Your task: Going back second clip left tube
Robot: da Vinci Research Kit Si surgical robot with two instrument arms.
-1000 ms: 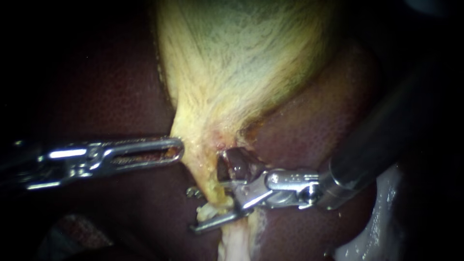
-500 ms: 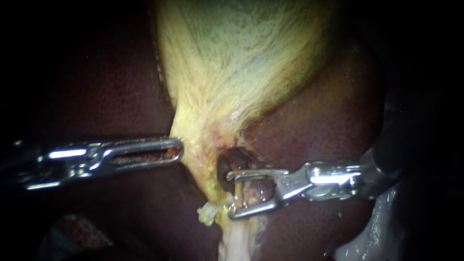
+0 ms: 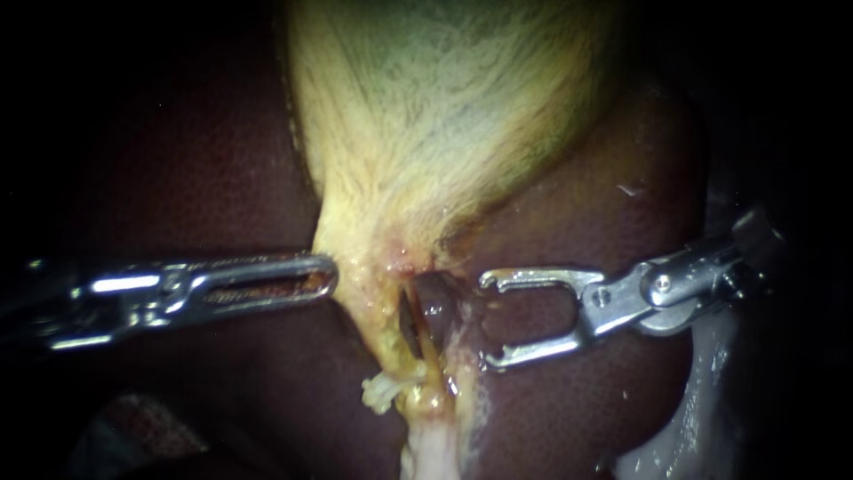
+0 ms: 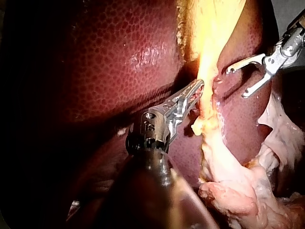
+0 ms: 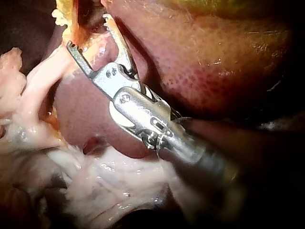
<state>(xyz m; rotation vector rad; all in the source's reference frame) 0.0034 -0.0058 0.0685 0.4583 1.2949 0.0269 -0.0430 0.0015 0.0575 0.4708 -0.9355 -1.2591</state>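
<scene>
The pale yellow gallbladder (image 3: 444, 107) narrows down to a neck between dark red liver (image 3: 178, 160) lobes. Below the neck a thin orange tube (image 3: 425, 342) runs beside a dark gap. I make out no clip on it. My left instrument (image 3: 330, 274) lies level, its jaws shut on the yellow tissue at the neck's left edge; the left wrist view shows the same hold (image 4: 198, 89). My right instrument (image 3: 487, 320) stands just right of the tube, jaws open and empty, apart from the tissue. Its open jaws (image 5: 89, 32) show in the right wrist view as well.
Whitish fatty tissue (image 3: 431, 449) hangs below the tube, with whitish plastic clips on the yellow tube beside it, their ends sticking out to the left. More pale tissue (image 3: 684, 427) lies at the lower right, under the right instrument's shaft. Liver (image 3: 577, 222) surrounds the open jaws.
My right instrument has drawn back to the right, off the tube it was around, with its jaws open. The tube now shows bare. The left instrument has not moved.
</scene>
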